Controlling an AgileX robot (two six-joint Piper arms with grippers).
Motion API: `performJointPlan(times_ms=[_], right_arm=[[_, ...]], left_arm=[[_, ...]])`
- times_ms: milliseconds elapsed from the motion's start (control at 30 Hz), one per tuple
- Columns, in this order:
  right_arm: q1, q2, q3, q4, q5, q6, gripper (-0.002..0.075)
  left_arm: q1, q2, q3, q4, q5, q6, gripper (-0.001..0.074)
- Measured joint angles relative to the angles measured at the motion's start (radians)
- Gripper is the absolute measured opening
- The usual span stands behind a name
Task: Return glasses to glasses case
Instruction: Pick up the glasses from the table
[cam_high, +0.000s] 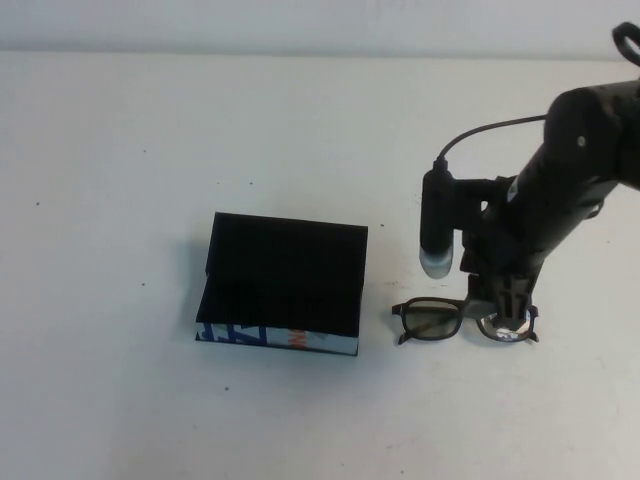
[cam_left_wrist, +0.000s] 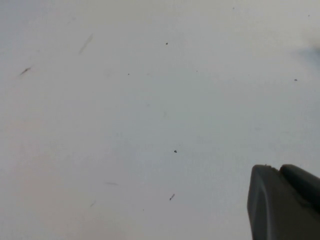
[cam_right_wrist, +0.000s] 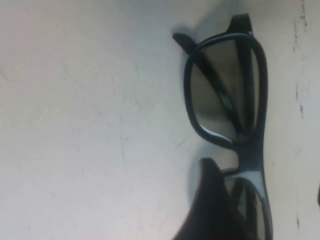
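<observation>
The right gripper (cam_high: 508, 312) is above the white counter (cam_high: 150, 150) at the glasses (cam_high: 440, 320), its jaws over the frame's right lens; whether they are apart or clamped I cannot tell. The glasses case (cam_high: 283, 283) sits open beside the glasses, apart from them. The left gripper (cam_left_wrist: 285, 205) hovers over bare counter, jaws shut.
</observation>
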Motion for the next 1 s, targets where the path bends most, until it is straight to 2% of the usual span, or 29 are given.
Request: performJointPlan(times_ms=[267, 1000], right_arm=[[-0.009, 0.159, -0.132, -0.017, 0.061, -0.046, 0.0387], [-0.028, 0.238, -0.147, -0.025, 0.074, -0.093, 0.0387]], left_arm=[[0.0, 0.0, 0.0, 0.0, 0.0, 0.0, -0.0004], [0.0, 0.0, 0.0, 0.0, 0.0, 0.0, -0.0004]])
